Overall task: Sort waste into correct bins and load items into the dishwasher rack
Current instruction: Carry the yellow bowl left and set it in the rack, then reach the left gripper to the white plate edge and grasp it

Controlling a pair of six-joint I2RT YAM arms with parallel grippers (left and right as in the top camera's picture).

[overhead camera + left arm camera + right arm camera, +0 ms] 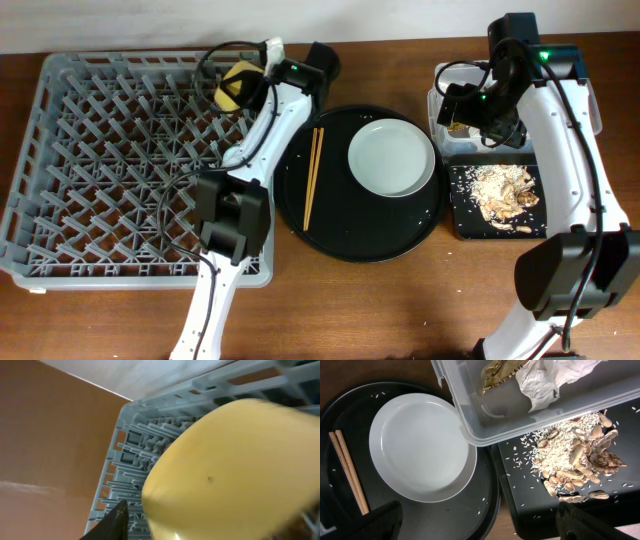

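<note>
My left gripper (255, 78) is partly open at the yellow bowl (232, 88), over the back right corner of the grey dishwasher rack (60, 200). The bowl (235, 470) fills the left wrist view. My right gripper (482, 527) is open and empty, above the edge of the clear tub (470, 425). The tub holds a white napkin (545, 380) and a brown wrapper (495, 375). Food scraps (575, 460) lie on the black rectangular tray (462, 225). The pale plate (390, 158) and chopsticks (312, 175) lie on the round tray. A pale blue cup is partly in view in the rack.
The large round black tray (350, 240) sits between the rack and the bins. Loose rice grains dot it and the rectangular tray. The rack's upright pegs (135, 450) stand below the bowl. Bare wooden table runs along the front.
</note>
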